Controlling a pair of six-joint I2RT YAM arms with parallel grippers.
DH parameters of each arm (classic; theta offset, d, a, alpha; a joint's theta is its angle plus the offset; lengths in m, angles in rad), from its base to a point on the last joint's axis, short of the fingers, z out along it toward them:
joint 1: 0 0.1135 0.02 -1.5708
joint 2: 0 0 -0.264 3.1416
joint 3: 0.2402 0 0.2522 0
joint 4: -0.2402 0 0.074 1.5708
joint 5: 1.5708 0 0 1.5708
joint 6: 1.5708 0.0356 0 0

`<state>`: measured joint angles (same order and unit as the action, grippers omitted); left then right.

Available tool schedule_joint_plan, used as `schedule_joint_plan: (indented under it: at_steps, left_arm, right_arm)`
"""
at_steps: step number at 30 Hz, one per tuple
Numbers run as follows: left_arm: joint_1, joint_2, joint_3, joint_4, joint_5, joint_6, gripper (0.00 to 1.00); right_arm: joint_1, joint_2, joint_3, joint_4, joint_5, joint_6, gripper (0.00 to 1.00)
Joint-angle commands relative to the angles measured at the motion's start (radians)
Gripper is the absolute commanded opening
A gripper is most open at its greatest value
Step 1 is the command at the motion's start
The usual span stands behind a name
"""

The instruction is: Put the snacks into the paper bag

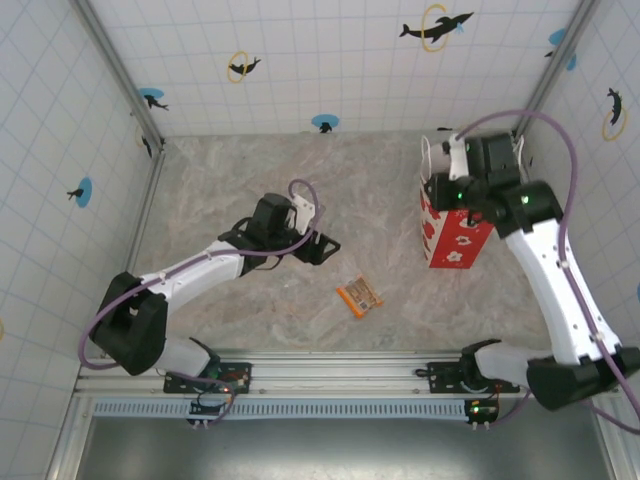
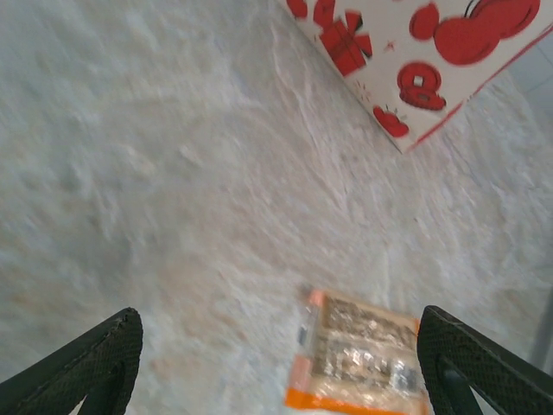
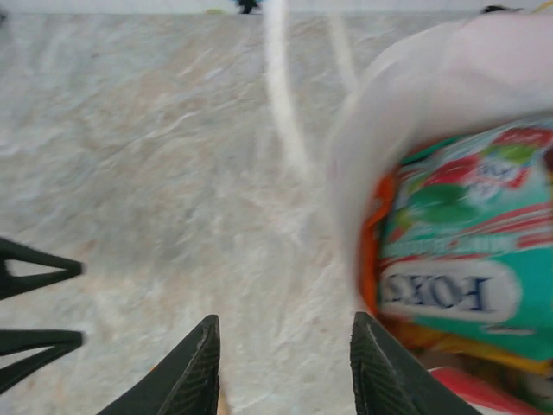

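An orange snack packet (image 1: 359,296) lies flat on the marble table. In the left wrist view this packet (image 2: 363,363) sits just inside the right finger of my open left gripper (image 2: 278,333), which hovers above it with nothing held. From above, the left gripper (image 1: 320,245) is up and to the left of the packet. The paper bag (image 1: 455,228), white with red prints, stands at the right. My right gripper (image 1: 455,165) hangs over the bag's top. It stands open and empty (image 3: 285,363), beside the bag's rim (image 3: 363,130). Inside lie a teal packet (image 3: 467,259) and other snacks.
The bag's printed white wall (image 2: 415,60) stands beyond the orange packet in the left wrist view. A white cord handle (image 3: 281,95) hangs by the bag's rim. Tiled walls enclose the table on three sides. Bare marble (image 1: 230,180) spreads left and behind.
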<state>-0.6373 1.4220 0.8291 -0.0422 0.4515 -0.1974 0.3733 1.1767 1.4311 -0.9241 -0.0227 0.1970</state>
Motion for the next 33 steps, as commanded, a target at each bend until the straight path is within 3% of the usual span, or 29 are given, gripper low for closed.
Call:
schedule_joint_plan:
  at_steps: [1, 8, 18, 24, 33]
  left_arm:
    - [-0.014, -0.036, -0.066, 0.056, 0.058, -0.179, 0.84]
    - [-0.026, -0.026, -0.126, 0.082, 0.054, -0.238, 0.82]
    - [-0.055, 0.079, -0.117, 0.128, 0.094, -0.224, 0.73]
    - [-0.061, 0.155, -0.101, 0.149, 0.128, -0.217, 0.70]
    - [-0.071, 0.266, -0.058, 0.155, 0.198, -0.218, 0.67]
  right_arm:
    - [0.083, -0.095, -0.148, 0.119, 0.000, 0.143, 0.42]
    - [0.361, -0.285, -0.457, 0.243, 0.131, 0.401, 0.40]
    - [0.685, -0.354, -0.712, 0.400, 0.299, 0.703, 0.40]
    - [0.753, -0.368, -0.883, 0.524, 0.298, 0.866, 0.40]
    - [0.758, -0.450, -1.111, 0.648, 0.272, 1.026, 0.39]
